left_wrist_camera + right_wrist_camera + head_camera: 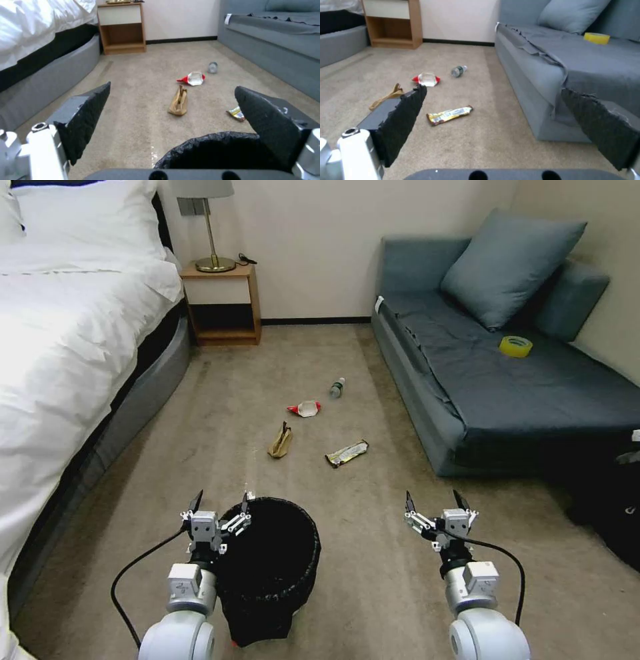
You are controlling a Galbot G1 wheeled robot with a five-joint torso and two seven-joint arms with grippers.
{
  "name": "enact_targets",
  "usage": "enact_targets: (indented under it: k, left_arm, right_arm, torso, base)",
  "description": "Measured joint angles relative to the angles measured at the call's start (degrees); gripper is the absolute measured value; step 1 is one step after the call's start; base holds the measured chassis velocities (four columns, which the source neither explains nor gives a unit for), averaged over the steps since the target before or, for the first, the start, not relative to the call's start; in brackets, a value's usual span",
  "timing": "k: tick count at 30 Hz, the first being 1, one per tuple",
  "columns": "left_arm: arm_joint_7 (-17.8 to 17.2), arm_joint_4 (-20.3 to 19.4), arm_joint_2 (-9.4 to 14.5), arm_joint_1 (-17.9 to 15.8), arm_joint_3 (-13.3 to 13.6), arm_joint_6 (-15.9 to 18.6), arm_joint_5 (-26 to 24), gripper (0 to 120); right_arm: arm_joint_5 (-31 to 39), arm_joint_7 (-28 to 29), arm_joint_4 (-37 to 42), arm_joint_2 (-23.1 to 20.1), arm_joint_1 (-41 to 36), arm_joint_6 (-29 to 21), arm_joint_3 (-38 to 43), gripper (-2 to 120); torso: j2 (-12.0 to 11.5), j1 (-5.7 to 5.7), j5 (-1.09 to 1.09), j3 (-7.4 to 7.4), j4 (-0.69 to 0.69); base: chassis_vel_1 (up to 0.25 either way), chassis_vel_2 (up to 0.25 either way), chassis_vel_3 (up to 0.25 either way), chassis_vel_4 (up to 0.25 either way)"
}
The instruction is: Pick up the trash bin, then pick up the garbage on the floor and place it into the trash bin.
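The round black trash bin [270,567] with its crinkled liner stands on the beige floor [373,567] in front of me. My left gripper [220,503] hovers open over the bin's left rim; in the left wrist view the bin [216,152] lies between and below the open fingers [85,120]. My right gripper [437,503] hangs open to the right of the bin, holding nothing. The garbage lies farther ahead: gold-silver wrapper [347,453] [449,115], brown paper bag [281,441] [179,103], red-and-white packet [305,409] [192,78], small bottle [337,388] [458,71].
A white bed [60,353] runs along the left. A grey sofa [533,387] with a yellow tape roll [515,346] lines the right. A wooden nightstand [223,303] with a lamp stands at the far wall. Dark objects sit at the right edge [613,507].
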Motion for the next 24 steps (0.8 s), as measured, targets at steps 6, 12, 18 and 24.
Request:
enact_targets:
  k: [6,12,18,24]
  left_arm:
    - [0.0,0.0,0.0,0.0,0.0,0.0,0.0,100]
    - [0.0,0.0,0.0,0.0,0.0,0.0,0.0,100]
    - [0.0,0.0,0.0,0.0,0.0,0.0,0.0,100]
    - [0.0,0.0,0.0,0.0,0.0,0.0,0.0,100]
  right_arm:
    - [0.0,0.0,0.0,0.0,0.0,0.0,0.0,100]
    - [0.0,0.0,0.0,0.0,0.0,0.0,0.0,100]
    - [0.0,0.0,0.0,0.0,0.0,0.0,0.0,100]
    - [0.0,0.0,0.0,0.0,0.0,0.0,0.0,100]
  torso:
    - [0.0,0.00,0.00,0.00,0.00]
    - [0.0,0.00,0.00,0.00,0.00]
    - [0.0,0.00,0.00,0.00,0.00]
    - [0.0,0.00,0.00,0.00,0.00]
  base:
    - [0.000,0.000,0.000,0.000]
    - [0.000,0.000,0.000,0.000]
    - [0.000,0.000,0.000,0.000]
    - [0.000,0.000,0.000,0.000]
